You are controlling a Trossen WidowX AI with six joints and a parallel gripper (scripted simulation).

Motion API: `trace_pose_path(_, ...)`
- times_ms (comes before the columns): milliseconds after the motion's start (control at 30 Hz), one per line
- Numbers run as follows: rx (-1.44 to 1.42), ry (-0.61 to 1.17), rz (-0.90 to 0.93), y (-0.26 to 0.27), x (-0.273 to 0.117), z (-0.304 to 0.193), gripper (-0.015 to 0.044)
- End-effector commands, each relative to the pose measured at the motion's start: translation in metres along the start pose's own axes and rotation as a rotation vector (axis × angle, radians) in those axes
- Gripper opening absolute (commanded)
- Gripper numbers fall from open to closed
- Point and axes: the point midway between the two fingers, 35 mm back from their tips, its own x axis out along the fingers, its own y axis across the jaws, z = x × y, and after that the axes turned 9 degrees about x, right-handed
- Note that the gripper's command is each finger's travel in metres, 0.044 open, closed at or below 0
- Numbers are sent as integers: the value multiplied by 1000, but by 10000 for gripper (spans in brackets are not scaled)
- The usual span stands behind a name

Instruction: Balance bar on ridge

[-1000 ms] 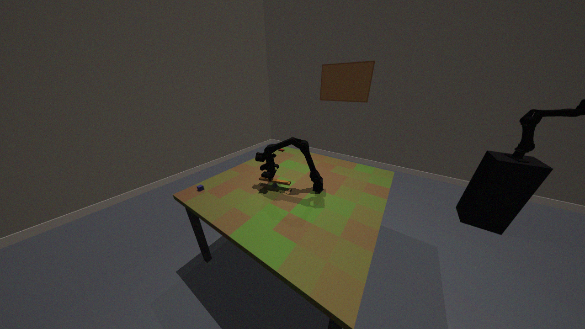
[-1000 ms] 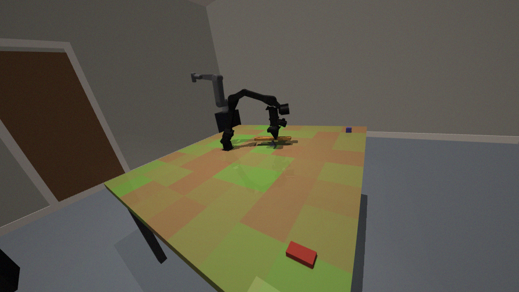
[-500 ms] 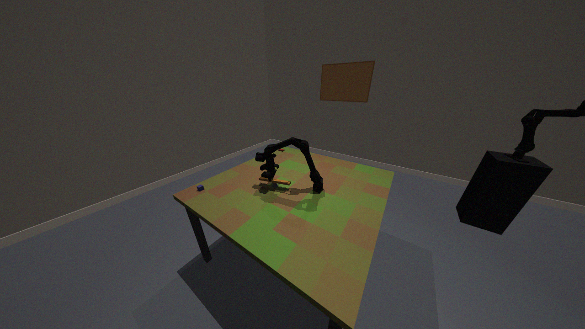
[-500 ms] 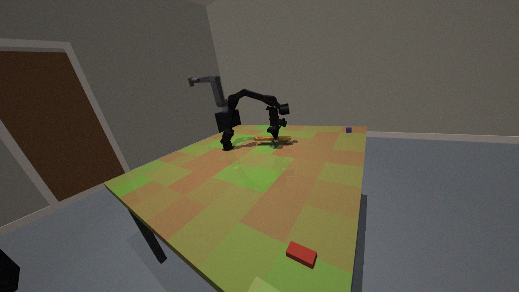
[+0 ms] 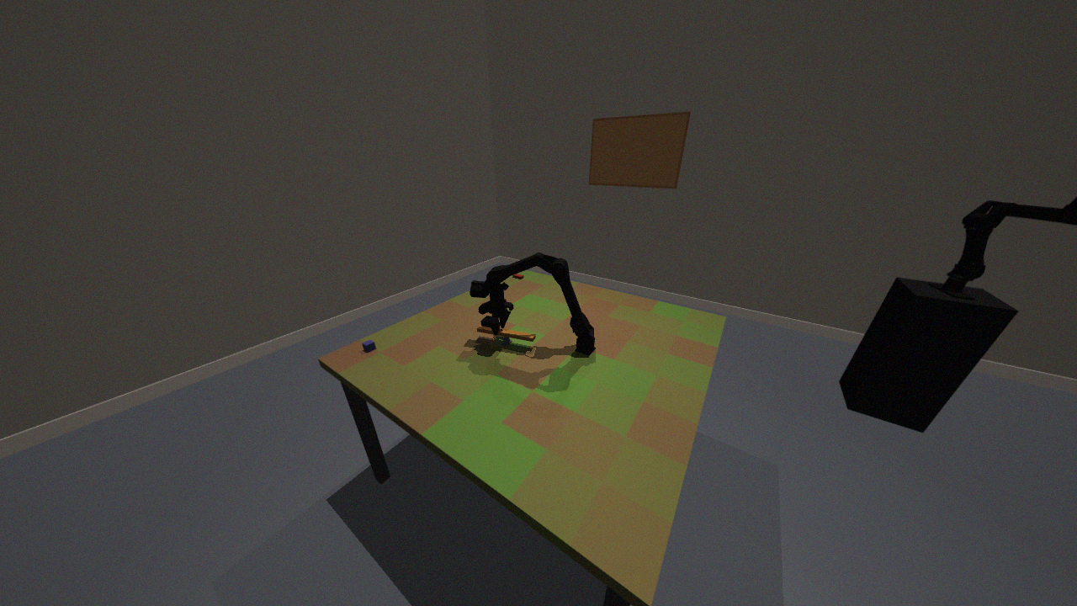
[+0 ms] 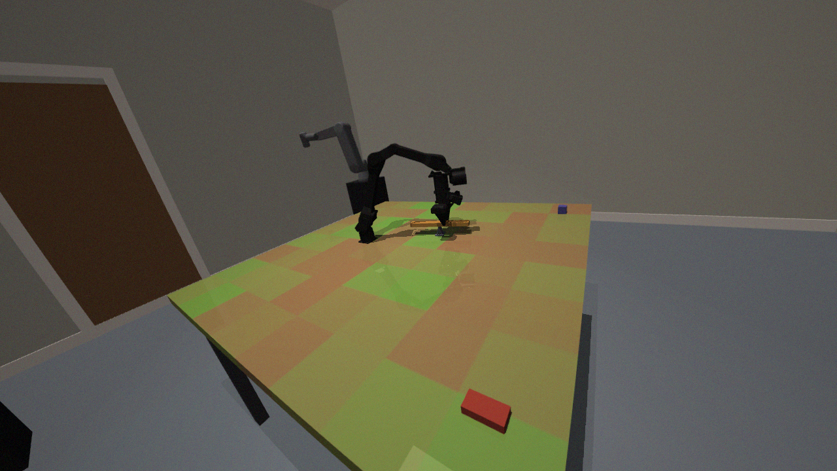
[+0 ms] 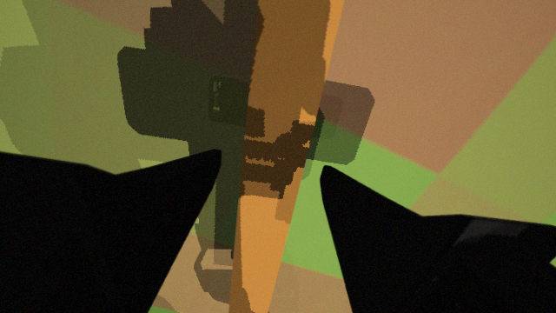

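The orange bar (image 5: 523,336) (image 6: 424,224) (image 7: 261,239) lies across the small dark ridge (image 5: 506,342) (image 6: 440,231). It looks about level in the exterior view, with its ends above the table (image 5: 481,444) (image 6: 362,316). The contact with the ridge is too small to make out, and the bar hides much of the ridge from the wrist. My gripper (image 5: 496,332) (image 6: 443,224) (image 7: 272,165) is open and low around the bar. The wrist view shows a gap between each fingertip and the bar's sides.
A blue cube (image 5: 368,346) (image 6: 562,209) stands near a table corner. A red block (image 5: 517,275) (image 6: 485,410) lies near the opposite end. Another arm (image 5: 976,241) (image 6: 349,146) stands on a black pedestal (image 5: 925,353) beyond the table.
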Motion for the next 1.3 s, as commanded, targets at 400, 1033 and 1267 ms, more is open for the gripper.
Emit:
trace_pose_path(400, 0, 0, 0, 2, -62, 5, 440)
trace_pose_path(1033, 0, 0, 0, 0, -100, 0, 440)
trace_pose_path(1267, 0, 0, 0, 0, -100, 0, 440)
